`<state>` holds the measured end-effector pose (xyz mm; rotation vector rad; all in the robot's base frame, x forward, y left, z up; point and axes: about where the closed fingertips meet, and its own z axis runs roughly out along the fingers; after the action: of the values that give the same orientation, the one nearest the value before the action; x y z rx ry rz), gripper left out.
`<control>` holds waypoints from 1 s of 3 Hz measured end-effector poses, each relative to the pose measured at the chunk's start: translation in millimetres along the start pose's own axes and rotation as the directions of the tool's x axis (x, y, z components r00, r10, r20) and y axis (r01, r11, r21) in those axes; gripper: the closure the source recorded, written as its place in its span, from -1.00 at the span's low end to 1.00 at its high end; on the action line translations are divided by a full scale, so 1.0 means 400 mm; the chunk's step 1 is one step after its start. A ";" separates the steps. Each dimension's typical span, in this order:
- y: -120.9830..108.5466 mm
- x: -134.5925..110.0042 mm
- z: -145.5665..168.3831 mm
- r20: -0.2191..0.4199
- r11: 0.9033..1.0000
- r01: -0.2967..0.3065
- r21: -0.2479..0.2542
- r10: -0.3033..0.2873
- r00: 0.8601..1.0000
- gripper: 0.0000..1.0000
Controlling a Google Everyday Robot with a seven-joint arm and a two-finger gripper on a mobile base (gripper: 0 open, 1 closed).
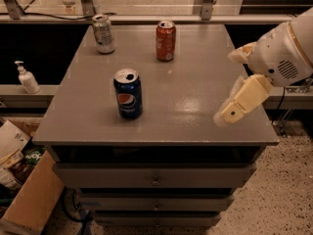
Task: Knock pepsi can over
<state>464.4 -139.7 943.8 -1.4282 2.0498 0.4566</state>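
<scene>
The pepsi can point(128, 93), dark blue with the round red-white-blue logo and a silver top, stands upright on the grey cabinet top point(186, 82), left of centre toward the front. My gripper point(226, 88) hangs over the right side of the top, well to the right of the can and apart from it. Its two cream fingers are spread and hold nothing; the lower finger point(240, 102) points down-left toward the surface.
An orange-red can point(166, 40) and a silver-grey can point(103, 34) stand upright at the back of the top. Drawers point(155, 180) sit below the front edge. A soap bottle point(26, 77) stands on the left ledge and cardboard boxes point(22, 190) on the floor at left.
</scene>
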 end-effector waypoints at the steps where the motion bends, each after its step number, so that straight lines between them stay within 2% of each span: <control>1: 0.006 -0.008 0.022 0.067 1.000 -0.016 -0.014 0.017 0.998 -1.00; 2: 0.025 -0.042 0.086 0.172 0.999 -0.020 -0.029 0.025 0.985 -1.00; 3: 0.035 -0.097 0.170 0.254 0.999 0.008 -0.039 0.002 0.967 -1.00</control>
<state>479.4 -66.7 915.8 -1.3201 1.8424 0.6471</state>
